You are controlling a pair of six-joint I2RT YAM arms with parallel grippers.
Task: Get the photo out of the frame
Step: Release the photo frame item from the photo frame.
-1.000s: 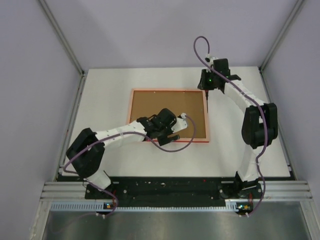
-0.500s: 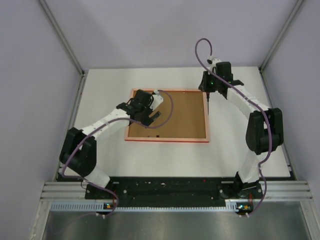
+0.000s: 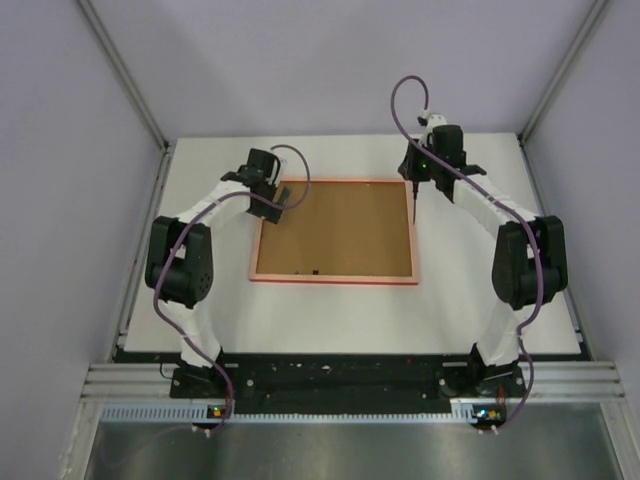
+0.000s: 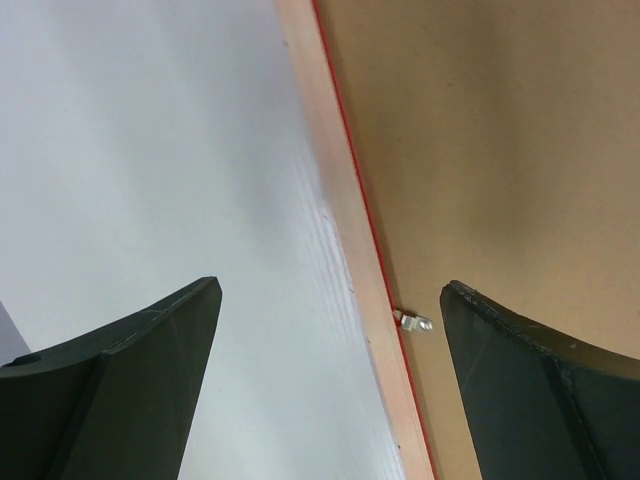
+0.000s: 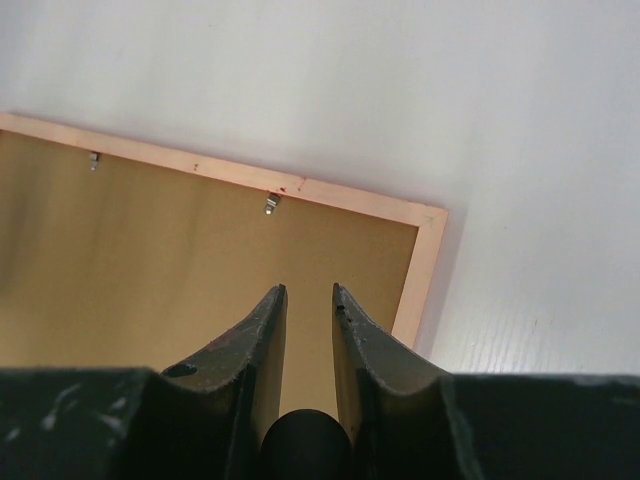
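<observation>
The frame (image 3: 335,281) lies face down on the white table, showing its pale pinkish rim (image 4: 340,220) and a thin red edge. A brown backing board (image 3: 340,230) fills it and hides the photo. My left gripper (image 3: 279,203) hovers over the frame's far left corner. It is open wide (image 4: 330,288), straddling the left rim, with a small metal clip (image 4: 415,322) near its right finger. My right gripper (image 3: 413,207) points down at the far right corner. Its fingers (image 5: 308,290) stand nearly together over the board, with a thin dark rod between them.
Two more metal clips (image 5: 270,205) (image 5: 93,158) sit along the frame's far rim. Grey walls enclose the table on three sides, with metal posts at the back corners. The arm bases and a black rail run along the near edge.
My left arm has swung from the frame's near middle part across the board to its far left corner. The right arm has barely moved.
</observation>
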